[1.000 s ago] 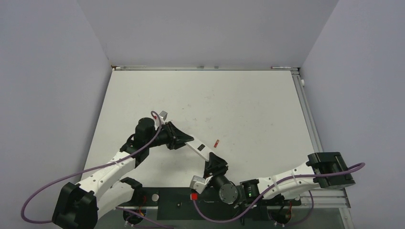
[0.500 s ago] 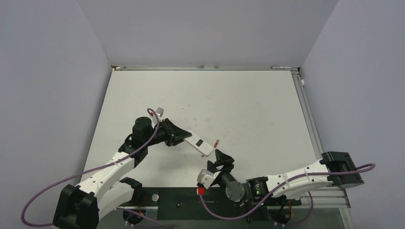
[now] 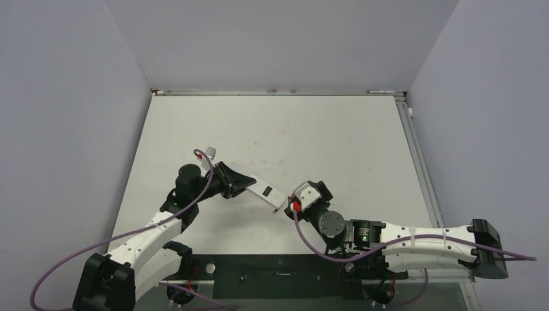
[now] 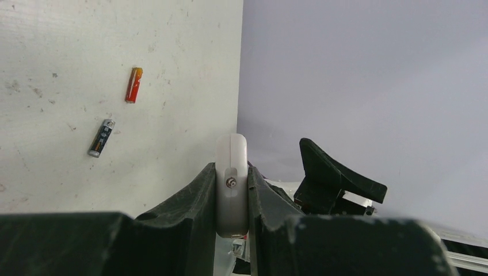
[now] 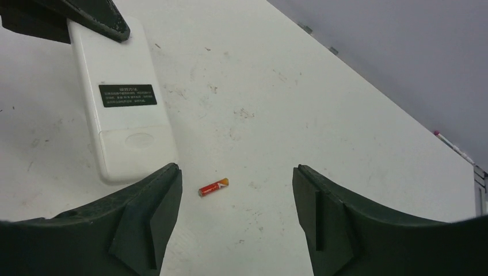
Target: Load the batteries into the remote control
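The remote control (image 5: 124, 115), a white oblong handset, is showing its plain back with a dark rectangular label. One end is sitting clamped in the left pincer (image 3: 241, 184). The reddish battery (image 5: 213, 187) is lying flat on the counter (image 5: 322, 103), just beside the free end and not touching it. The dark battery (image 4: 101, 138), pale at one end, is lying flat near the reddish one, apart from it.
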Motion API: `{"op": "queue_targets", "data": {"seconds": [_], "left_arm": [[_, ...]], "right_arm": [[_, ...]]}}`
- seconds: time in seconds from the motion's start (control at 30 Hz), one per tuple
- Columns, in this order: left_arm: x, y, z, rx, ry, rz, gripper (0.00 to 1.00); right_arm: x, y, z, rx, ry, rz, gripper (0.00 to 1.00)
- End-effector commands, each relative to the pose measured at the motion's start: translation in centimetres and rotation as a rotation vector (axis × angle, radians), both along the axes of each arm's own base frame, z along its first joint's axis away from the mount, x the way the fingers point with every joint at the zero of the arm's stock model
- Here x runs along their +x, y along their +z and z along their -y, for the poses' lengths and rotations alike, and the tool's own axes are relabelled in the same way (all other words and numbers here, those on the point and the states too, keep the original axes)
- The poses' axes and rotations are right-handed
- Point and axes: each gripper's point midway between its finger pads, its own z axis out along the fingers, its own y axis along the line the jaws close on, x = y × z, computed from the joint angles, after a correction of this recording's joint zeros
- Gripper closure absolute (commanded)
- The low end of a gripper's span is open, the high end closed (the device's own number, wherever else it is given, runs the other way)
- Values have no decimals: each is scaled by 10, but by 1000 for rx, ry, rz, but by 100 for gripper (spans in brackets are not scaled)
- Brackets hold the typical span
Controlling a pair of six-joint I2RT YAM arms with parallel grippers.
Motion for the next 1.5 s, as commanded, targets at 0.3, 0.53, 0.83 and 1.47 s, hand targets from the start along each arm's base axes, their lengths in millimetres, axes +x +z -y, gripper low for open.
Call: {"op": "queue_targets", "data": {"seconds": [0.3,0.53,0.83,1.47], "left_arm": [[12,47,-13,-98,80,275,100],[10,66,-20,-139,122,385,100],[8,78,-28,-183,173,469,100],[4,87,-33,-231,201,518,100]], "right_arm": [[27,20,-3,418,-205,-329,26],[38,31,-2,678,-244,-494,27],[42,32,-8,945,-216,-666,29],[30,34,-46,1089,-24,-813,35]]}}
